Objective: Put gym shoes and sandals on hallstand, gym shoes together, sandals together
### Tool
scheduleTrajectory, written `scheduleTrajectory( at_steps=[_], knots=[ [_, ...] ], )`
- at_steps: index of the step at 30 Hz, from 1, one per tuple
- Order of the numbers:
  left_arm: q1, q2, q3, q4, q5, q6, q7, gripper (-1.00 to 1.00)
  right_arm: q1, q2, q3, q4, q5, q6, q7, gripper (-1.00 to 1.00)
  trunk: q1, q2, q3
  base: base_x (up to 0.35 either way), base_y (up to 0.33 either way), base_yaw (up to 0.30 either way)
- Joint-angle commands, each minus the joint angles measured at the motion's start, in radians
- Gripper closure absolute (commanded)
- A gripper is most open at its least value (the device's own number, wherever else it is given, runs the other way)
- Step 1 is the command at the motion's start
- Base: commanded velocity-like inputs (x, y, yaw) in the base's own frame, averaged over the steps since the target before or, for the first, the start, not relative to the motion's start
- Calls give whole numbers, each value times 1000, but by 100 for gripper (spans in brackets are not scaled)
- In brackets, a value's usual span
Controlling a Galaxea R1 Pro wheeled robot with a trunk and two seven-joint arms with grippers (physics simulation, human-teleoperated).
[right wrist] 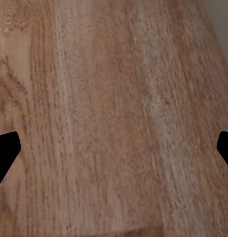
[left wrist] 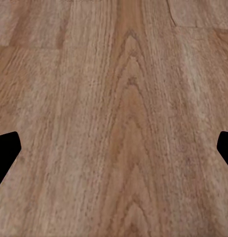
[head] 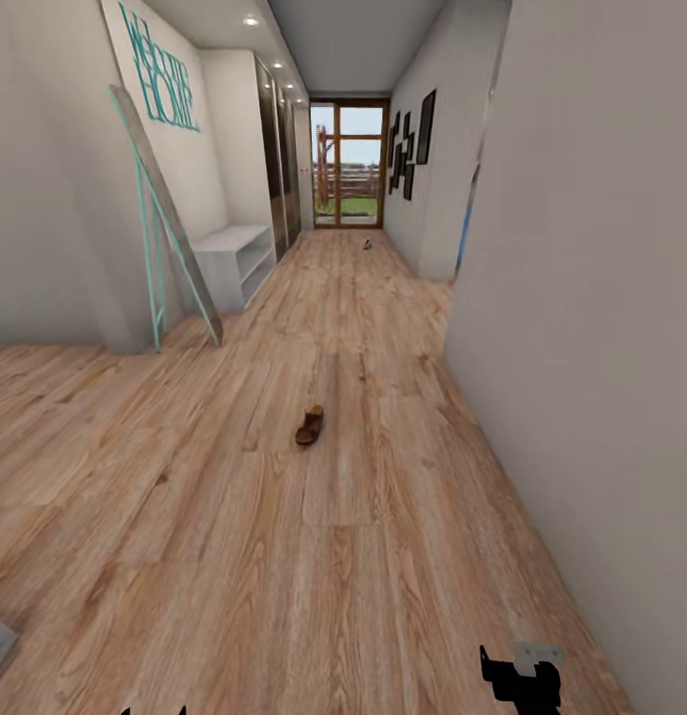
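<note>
On the corridor floor [head: 234,516], mid-passage, one brown sandal [head: 310,425] lies alone. Far down near the glazed door [head: 348,164], a small shoe-like item [head: 367,243] rests, too small to identify. Hallstand [head: 234,260] stands against the left-hand wall, well apart from both. Left claw [left wrist: 114,153] and right claw [right wrist: 114,153] hang spread over bare planks, holding nothing.

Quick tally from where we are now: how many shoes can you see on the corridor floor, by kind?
Sandal: 1, brown, mid-corridor on the floor.
Small far item near the glass door: 1, too small to tell the kind.
Gym shoes clearly identifiable: 0.
Total: 2 items on the floor.
</note>
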State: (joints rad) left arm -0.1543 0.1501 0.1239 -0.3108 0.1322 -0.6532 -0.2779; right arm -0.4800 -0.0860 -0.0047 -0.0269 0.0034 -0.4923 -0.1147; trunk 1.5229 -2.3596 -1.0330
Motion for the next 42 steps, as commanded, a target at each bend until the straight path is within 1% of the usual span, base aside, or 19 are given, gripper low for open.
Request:
scheduleTrajectory(
  at_steps=[1,16,21,32,42],
  knots=[
    [-1,0,2,1,10,0,-10,-100,-1,0,0,1,0,-3,-3,-100,0,0,-1,318,145,0],
    [-1,0,2,2,10,0,-10,-100,0,3,0,1,-2,-3,-5,-100,0,0,-1,318,136,11],
    [-1,0,2,2,10,0,-10,-100,0,3,0,1,-2,-3,-5,-100,0,0,-1,318,112,164],
    [-1,0,2,2,10,0,-10,-100,0,3,0,1,-2,-3,-6,-100,0,0,-1,318,106,246],
    [-1,0,2,2,10,0,-10,-100,0,3,0,1,-2,-3,-6,-100,0,0,-1,318,103,65]
  ],
)
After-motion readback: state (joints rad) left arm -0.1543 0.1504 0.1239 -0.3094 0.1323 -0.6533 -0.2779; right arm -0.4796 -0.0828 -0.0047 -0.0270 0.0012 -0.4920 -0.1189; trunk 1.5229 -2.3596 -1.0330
